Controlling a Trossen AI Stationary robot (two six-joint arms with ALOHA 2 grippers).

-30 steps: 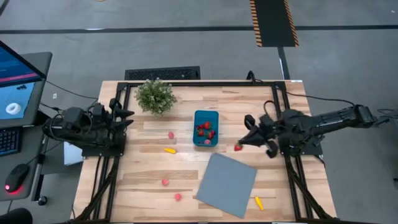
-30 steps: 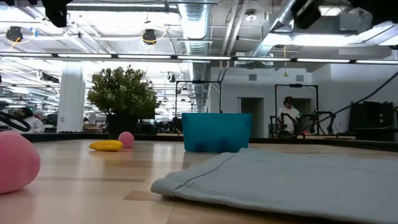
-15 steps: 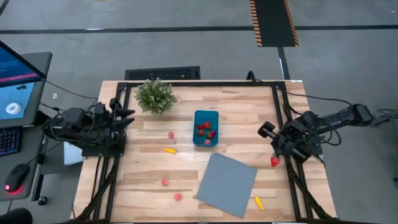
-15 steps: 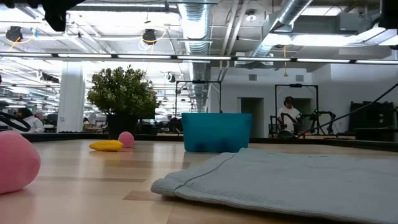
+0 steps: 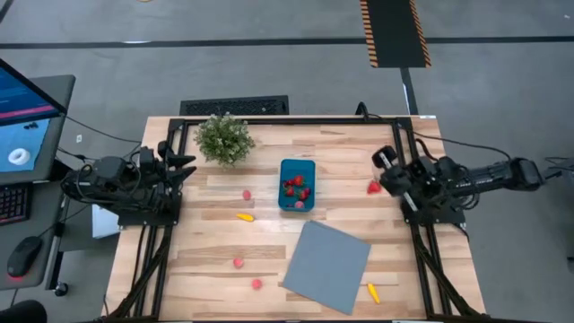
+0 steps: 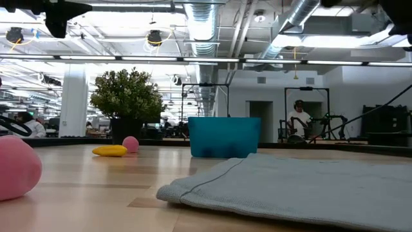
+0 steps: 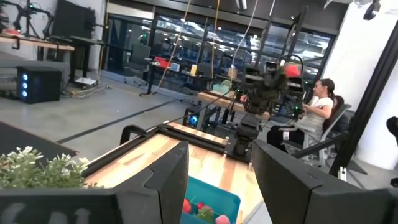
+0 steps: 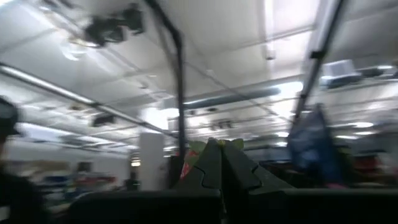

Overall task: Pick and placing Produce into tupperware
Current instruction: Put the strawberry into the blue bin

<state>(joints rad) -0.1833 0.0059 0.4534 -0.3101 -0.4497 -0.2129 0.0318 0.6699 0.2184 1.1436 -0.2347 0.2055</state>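
The teal tupperware stands mid-table with several red and pink produce pieces in it. My right gripper, right of it and raised, is shut on a red strawberry. The left wrist view shows it far off with the strawberry up high. My left gripper hangs open at the table's left edge, with nothing between its fingers. Loose produce lies on the wood: a pink piece, a yellow one, two more pink pieces and an orange one. My right gripper pinches the strawberry between its two fingers, at their free ends. The red body and green top peek out behind the shut fingertips. The fingers slant upward, pointing toward the table's left. The strawberry is lifted clear of the table.
A bushy potted plant stands at the far left. A flat grey sheet lies near the front, right of centre. Black frame rails run along both sides. Bare wood lies between the tupperware and the right rail.
My right gripper, still shut on the strawberry, has swung away from the tupperware toward the table's right edge, first nearward and then back toward the far side. It has tipped its fingers upward, and the strawberry has gone with it, clear of the table.
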